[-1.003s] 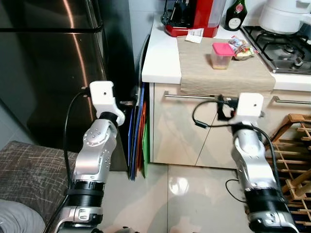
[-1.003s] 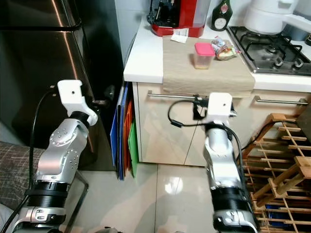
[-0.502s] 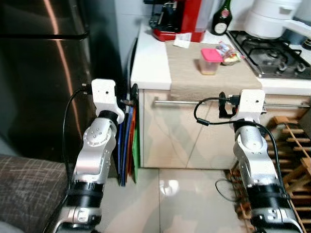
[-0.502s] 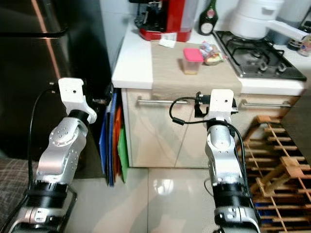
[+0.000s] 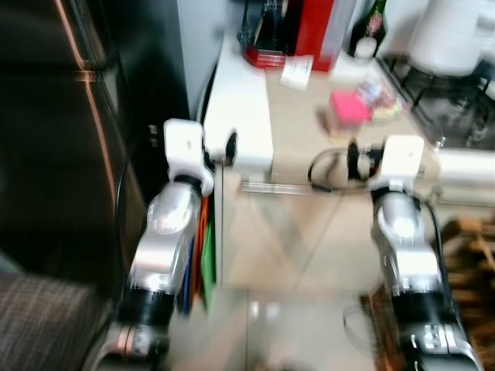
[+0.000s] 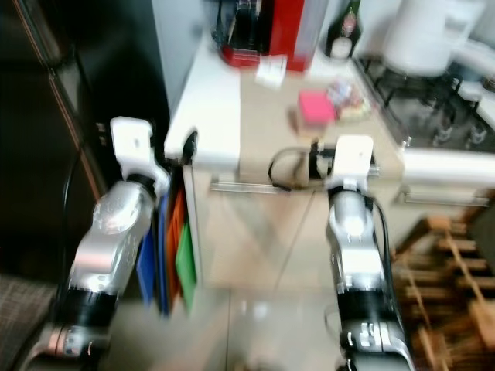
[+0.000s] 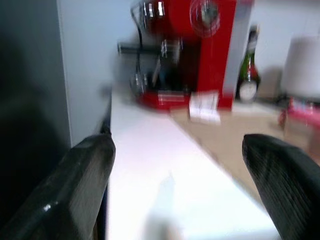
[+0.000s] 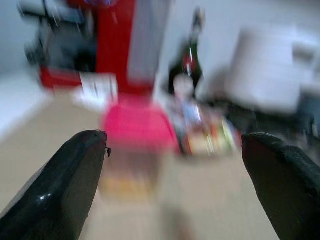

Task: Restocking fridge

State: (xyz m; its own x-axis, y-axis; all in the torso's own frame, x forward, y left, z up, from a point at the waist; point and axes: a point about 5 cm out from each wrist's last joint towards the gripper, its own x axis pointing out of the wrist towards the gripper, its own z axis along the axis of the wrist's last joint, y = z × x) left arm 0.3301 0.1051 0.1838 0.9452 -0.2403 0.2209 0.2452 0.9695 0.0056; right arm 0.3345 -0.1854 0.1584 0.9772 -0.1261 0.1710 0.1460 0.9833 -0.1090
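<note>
Pink-lidded container (image 6: 316,108) — on counter runner, beside snack packets (image 6: 346,99). Likely light, rigid plastic, smooth walls; grip body below lid. Right gripper (image 8: 172,175) faces it, fingers apart, empty. Left gripper (image 7: 175,185) likewise spread — over counter (image 5: 244,116).

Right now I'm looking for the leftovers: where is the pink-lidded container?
In the head views, the pink-lidded container sits on the beige runner, right of centre, beside a snack packet and before the red coffee machine.
</note>
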